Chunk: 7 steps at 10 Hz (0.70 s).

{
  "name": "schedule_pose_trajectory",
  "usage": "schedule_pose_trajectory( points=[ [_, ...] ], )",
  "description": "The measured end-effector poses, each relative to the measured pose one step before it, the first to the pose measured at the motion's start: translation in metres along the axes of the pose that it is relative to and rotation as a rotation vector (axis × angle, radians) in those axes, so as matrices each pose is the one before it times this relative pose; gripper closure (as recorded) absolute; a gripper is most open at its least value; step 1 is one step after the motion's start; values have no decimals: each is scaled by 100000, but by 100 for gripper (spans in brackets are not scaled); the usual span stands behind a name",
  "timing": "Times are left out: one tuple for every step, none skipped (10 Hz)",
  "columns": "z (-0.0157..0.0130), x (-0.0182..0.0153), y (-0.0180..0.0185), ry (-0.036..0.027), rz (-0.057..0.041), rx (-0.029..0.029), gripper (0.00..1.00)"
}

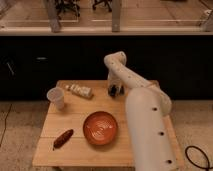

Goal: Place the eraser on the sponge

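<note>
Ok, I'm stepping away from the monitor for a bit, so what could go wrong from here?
1. The gripper sits low near the table's far edge, close to the lying bottle; a sweep toward it could roll it away.
2. Neither eraser nor sponge can be made out here; the arm may hide them, so a missed grasp or misplaced drop could go unseen.

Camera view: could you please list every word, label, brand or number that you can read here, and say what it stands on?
Nothing can be read.
The label on the lying bottle: too blurred to read.
No text shows on the white cup, the red plate or the arm.
The end effector, low at the far edge of the table, right of the bottle: no marking shows.
</note>
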Motion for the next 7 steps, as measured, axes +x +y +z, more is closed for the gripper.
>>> schedule_pose_trajectory(
  points=[
    [-7,-11,1,31,46,-53,20],
    [-27,0,40,74,62,-101,20],
    [12,-10,28,67,73,23,20],
    [-42,-7,-66,140,-103,10,20],
    [4,-30,-28,87,-88,-25,20],
    [-34,-17,-32,110,-47,17,20],
    [-26,-51,2,176,-34,11,20]
  ],
)
